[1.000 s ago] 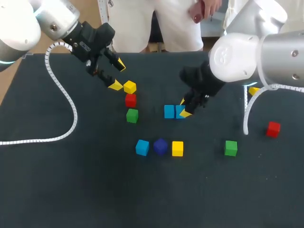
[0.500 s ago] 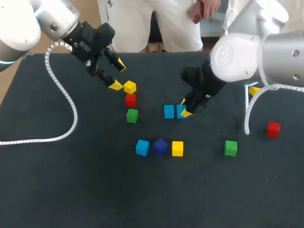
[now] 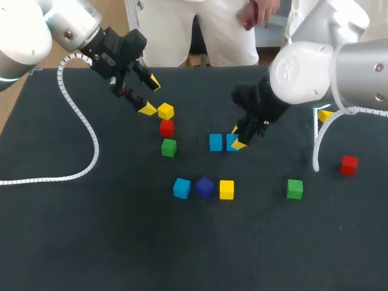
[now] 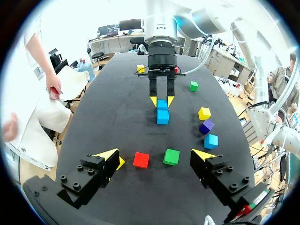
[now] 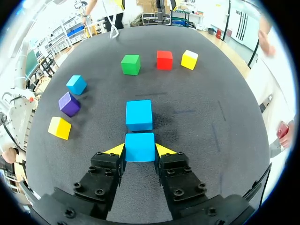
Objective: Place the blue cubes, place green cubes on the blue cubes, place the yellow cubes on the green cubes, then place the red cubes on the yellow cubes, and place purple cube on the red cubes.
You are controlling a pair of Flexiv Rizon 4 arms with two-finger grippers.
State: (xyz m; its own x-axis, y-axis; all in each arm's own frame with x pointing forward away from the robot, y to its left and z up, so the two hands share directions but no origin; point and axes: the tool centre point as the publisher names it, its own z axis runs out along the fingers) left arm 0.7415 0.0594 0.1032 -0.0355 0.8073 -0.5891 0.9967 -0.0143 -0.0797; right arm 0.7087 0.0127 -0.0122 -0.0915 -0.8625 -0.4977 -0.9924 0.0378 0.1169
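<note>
My right tool pinches a blue cube.
A second blue cube lies just beside it; my left tool is spread.

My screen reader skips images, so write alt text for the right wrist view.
The right gripper is shut on a blue cube on the table, a second blue cube just ahead. Farther ahead sit a green cube, red cube and yellow cube in a row; beside the gripper, a third blue cube, purple cube and second yellow cube.

Blue cubes, green cubes, yellow cubes, red cubes, purple cube
</note>
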